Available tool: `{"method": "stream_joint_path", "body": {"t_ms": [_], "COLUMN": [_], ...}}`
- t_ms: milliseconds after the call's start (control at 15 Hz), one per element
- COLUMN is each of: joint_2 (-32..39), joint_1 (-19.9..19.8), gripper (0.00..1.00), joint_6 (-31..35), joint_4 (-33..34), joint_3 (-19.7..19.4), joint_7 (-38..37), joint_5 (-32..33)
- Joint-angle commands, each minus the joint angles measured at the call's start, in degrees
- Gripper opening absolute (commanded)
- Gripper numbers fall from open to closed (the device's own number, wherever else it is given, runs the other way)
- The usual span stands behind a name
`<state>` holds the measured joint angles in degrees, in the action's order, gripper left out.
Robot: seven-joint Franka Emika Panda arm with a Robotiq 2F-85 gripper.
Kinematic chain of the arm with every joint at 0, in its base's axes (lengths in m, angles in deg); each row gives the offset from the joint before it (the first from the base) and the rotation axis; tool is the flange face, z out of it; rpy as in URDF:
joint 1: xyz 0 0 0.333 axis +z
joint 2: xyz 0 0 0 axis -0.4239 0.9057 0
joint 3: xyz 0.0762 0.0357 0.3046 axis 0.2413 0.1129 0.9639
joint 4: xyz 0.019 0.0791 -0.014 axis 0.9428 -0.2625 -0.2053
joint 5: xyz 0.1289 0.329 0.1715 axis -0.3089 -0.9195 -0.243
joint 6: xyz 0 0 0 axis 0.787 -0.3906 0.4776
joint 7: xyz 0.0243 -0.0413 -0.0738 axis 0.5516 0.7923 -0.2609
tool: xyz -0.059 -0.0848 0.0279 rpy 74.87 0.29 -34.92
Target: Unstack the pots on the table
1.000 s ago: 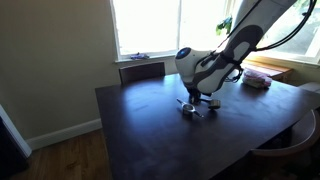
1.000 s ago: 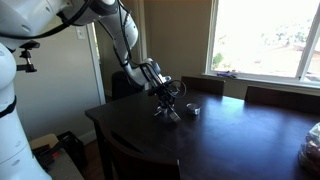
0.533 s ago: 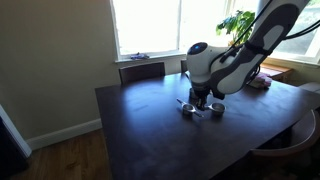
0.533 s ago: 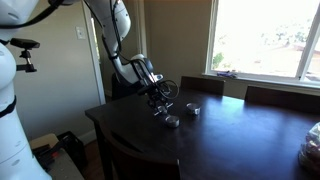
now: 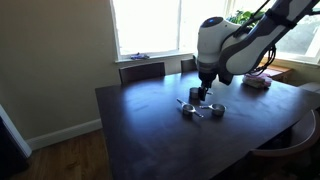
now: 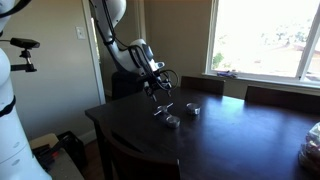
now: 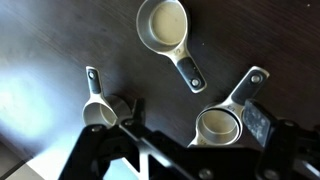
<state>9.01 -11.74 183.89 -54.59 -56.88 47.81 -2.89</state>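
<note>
Wrist view: four tiny grey metal pots (image 7: 163,25), two still nested, lie on the dark brown wooden worktop (image 7: 50,40). Gripper (image 7: 193,118) hangs released above them, empty. Unstacking looks unfinished; the next move likely calls for separating the nested two.

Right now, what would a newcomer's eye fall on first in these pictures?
Four tiny grey metal pots with straight handles lie, two apart and two still stacked, on the large dark brown glossy wooden table. The white robot arm hangs above them, its jaws open and empty.
</note>
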Motion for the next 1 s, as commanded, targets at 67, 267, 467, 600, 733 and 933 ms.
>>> {"method": "stream_joint_path", "body": {"t_ms": [67, 267, 467, 600, 733, 933], "joint_2": [-1.0, 2.5, 6.2, 8.2, 9.8, 11.8], "joint_1": [-4.5, -4.3, -3.5, -3.6, -3.7, -3.7], "gripper": [1.0, 0.96, 0.89, 0.86, 0.81, 0.69], "joint_6": [0.1, 0.7, 0.4, 0.1, -0.2, -0.8], "joint_4": [1.8, 5.5, 9.5, 11.7, 13.5, 15.8], "joint_3": [3.5, 3.6, 3.1, 3.0, 2.9, 2.8], "joint_7": [4.0, 3.7, 3.1, 3.6, 4.2, 4.7], "joint_5": [-9.6, -14.6, -16.5, -17.7, -18.5, -19.5]}}
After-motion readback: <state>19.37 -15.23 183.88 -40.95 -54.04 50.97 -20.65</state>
